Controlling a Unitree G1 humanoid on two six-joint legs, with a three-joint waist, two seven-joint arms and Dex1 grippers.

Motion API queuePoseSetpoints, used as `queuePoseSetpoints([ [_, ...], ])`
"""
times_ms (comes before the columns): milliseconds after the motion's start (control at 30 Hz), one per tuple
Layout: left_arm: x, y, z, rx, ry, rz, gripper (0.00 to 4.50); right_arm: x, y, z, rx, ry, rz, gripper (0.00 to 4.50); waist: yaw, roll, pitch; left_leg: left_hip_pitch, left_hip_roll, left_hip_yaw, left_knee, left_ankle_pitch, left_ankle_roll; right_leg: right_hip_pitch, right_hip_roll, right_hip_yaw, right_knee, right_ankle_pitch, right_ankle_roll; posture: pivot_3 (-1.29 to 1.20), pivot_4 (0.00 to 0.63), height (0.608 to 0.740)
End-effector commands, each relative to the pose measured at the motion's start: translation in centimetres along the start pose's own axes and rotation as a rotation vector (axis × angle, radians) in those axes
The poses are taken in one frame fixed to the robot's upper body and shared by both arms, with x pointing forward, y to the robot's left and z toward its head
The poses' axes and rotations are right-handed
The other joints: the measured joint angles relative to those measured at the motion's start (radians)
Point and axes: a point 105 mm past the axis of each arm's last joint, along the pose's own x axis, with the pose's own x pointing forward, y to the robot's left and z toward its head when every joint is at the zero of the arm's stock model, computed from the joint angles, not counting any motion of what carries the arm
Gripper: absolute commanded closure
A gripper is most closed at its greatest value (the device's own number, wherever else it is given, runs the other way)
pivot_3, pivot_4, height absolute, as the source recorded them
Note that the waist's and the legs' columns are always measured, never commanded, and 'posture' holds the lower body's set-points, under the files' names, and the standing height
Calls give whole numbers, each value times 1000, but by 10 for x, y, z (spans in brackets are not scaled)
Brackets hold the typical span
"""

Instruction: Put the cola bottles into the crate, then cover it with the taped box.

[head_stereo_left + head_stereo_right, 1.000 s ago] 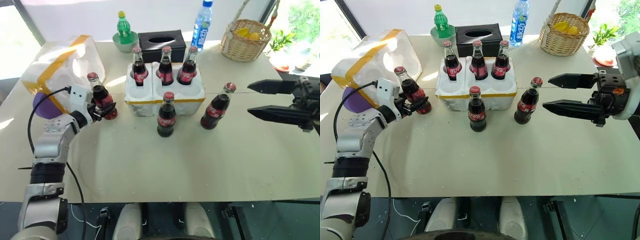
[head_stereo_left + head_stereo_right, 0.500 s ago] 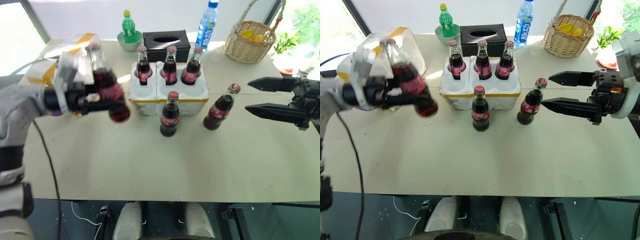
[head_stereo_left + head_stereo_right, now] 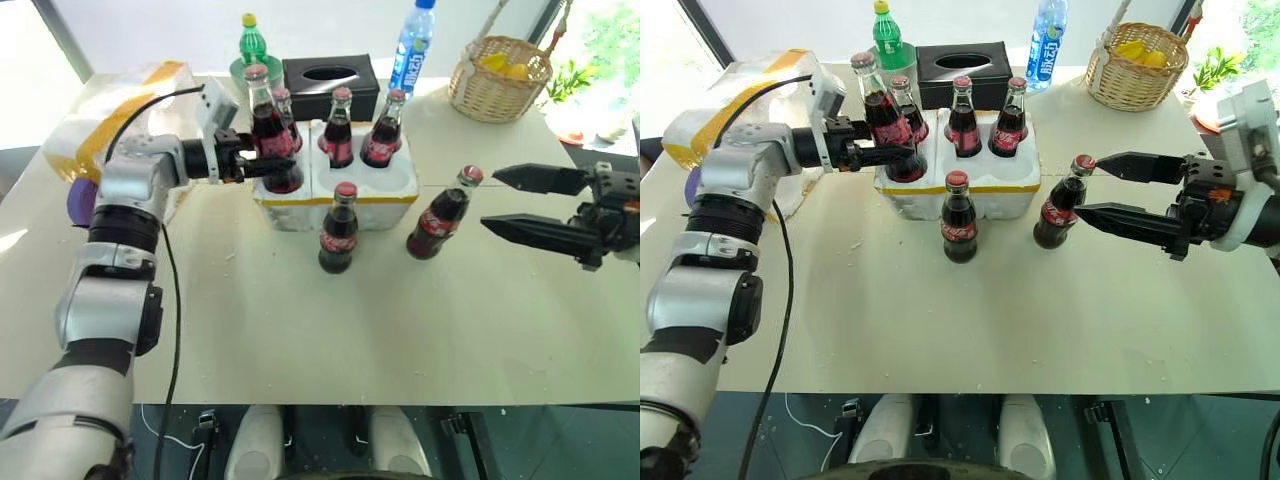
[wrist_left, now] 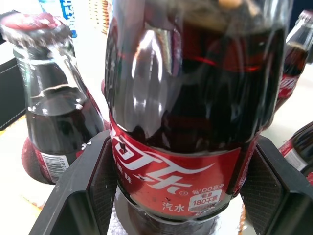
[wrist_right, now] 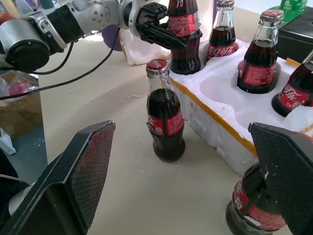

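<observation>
Three cola bottles [image 3: 340,127] seated in back row of crate [image 3: 335,190]. Fourth bottle [image 3: 268,135] clamped at the label in left gripper [image 3: 262,165], upright, held over front-left hole of crate; base looked at or just inside the hole, seating not confirmed. Confirmed in left wrist view: both fingers [image 4: 95,188] pressed against the label.

Right gripper [image 3: 505,200] spread wide, holding nothing, hovering level just beside leaning bottle [image 3: 440,215] on table [image 3: 300,330]. Leaning bottle beside the right finger in right wrist view, no contact seen.

Remaining upright bottle [image 3: 337,230] stood on table touching or just in front of crate's front wall.

Taped box [image 3: 120,115] lay on its side at far left of table, behind left arm, not yet used.

Judged progress: roughly half. Left to do: seat fourth bottle, load two from table, then cover with box.
</observation>
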Motion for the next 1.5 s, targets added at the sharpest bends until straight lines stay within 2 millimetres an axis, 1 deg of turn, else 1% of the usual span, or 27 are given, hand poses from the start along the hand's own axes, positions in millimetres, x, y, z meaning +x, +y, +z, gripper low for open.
queuePoseSetpoints([
  [33,1,4,9,139,-8,42,1706,-3,4,10,-36,-44,-10,0,1,0,0,0,0,0,0,0,0,0,0,0,0,0,0,0,150,740],
  [167,1,5,-2,102,-4,48,1706,2,4,5,-42,-34,-19,0,-1,0,0,0,0,-2,0,-1,1,0,0,0,0,1,0,0,150,740],
  [233,0,3,-6,90,-1,38,645,5,2,4,-42,-36,-30,0,-4,0,0,0,1,-2,0,-1,2,0,0,0,1,1,0,0,150,740],
  [267,-1,2,-7,83,-1,35,265,7,1,4,-42,-40,-34,0,-6,0,0,1,1,-2,0,-1,2,0,0,0,1,1,0,0,150,740],
  [300,-2,2,-8,78,0,30,41,8,1,4,-42,-43,-37,0,-9,0,0,1,1,-2,0,-1,1,0,0,0,1,1,0,0,150,740],
  [367,-4,0,-8,79,-1,25,41,11,2,5,-44,-47,-36,0,-12,0,0,1,1,-2,1,-1,1,0,0,0,1,1,0,0,150,740],
  [433,-14,1,-3,66,-20,32,41,16,7,2,-57,-36,-27,0,-14,0,0,1,1,-2,1,0,1,1,0,0,1,1,0,0,150,740],
  [500,-27,-2,9,53,-50,15,41,21,11,0,-57,-28,-23,0,-16,0,0,1,1,-3,1,0,0,0,0,0,2,1,0,0,150,740],
  [567,-44,-11,24,35,-81,-29,41,25,15,-3,-36,-26,-16,0,-19,0,0,1,2,-3,1,0,0,0,0,1,2,1,0,0,150,740],
  [600,-56,-18,32,22,-89,-56,41,28,18,-6,-28,-23,-9,0,-21,0,0,1,2,-3,1,0,0,0,0,1,2,1,0,0,150,740],
  [633,-72,-27,40,10,-88,-95,41,33,23,-11,-15,-13,1,0,-22,0,0,1,3,-3,0,0,0,0,0,1,3,1,0,0,150,740],
  [700,-97,-48,48,-5,-58,-166,41,44,29,-21,8,4,11,0,-30,0,0,1,4,-3,0,0,0,0,0,1,3,1,0,0,150,740],
  [767,-116,-70,48,-27,-1,-228,41,56,33,-33,34,20,5,0,-38,0,0,2,4,-3,0,0,0,0,0,1,3,1,0,0,150,740],
  [833,-126,-88,42,-37,67,-258,41,68,34,-46,54,37,-10,0,-37,1,-1,2,3,-3,0,0,0,1,-1,1,3,0,0,0,150,740],
  [900,-128,-101,33,-30,116,-267,41,79,35,-58,64,58,-23,0,-31,1,-1,3,2,-3,0,0,0,2,-2,1,4,0,0,0,150,740],
  [967,-126,-109,25,-22,140,-264,41,91,35,-69,70,69,-39,0,-23,0,-1,3,1,-3,1,0,0,3,-3,1,3,0,-1,0,150,740],
  [1000,-123,-112,20,-25,141,-257,41,100,34,-75,77,65,-49,0,-20,0,-1,3,1,-3,1,0,0,3,-3,1,2,-1,-2,0,150,740],
  [1100,-118,-118,12,-31,138,-237,41,122,24,-88,96,67,-117,0,-17,0,-1,3,1,-3,1,0,0,3,-3,1,3,-1,-2,0,150,740],
  [1167,-117,-122,10,-31,139,-235,41,130,18,-96,97,80,-156,0,-16,0,-1,3,1,-3,1,1,-2,2,-2,1,4,0,-1,0,150,740],
  [1333,-117,-125,13,-41,125,-220,41,149,12,-97,128,44,-165,0,-18,0,-1,3,1,-3,1,1,-2,1,-2,1,6,0,-1,0,150,740],
  [1500,-117,-125,14,-40,117,-206,41,169,12,-87,186,-22,-156,0,-22,0,-1,3,1,-3,1,2,-3,0,0,1,8,0,-1,0,150,740],
])
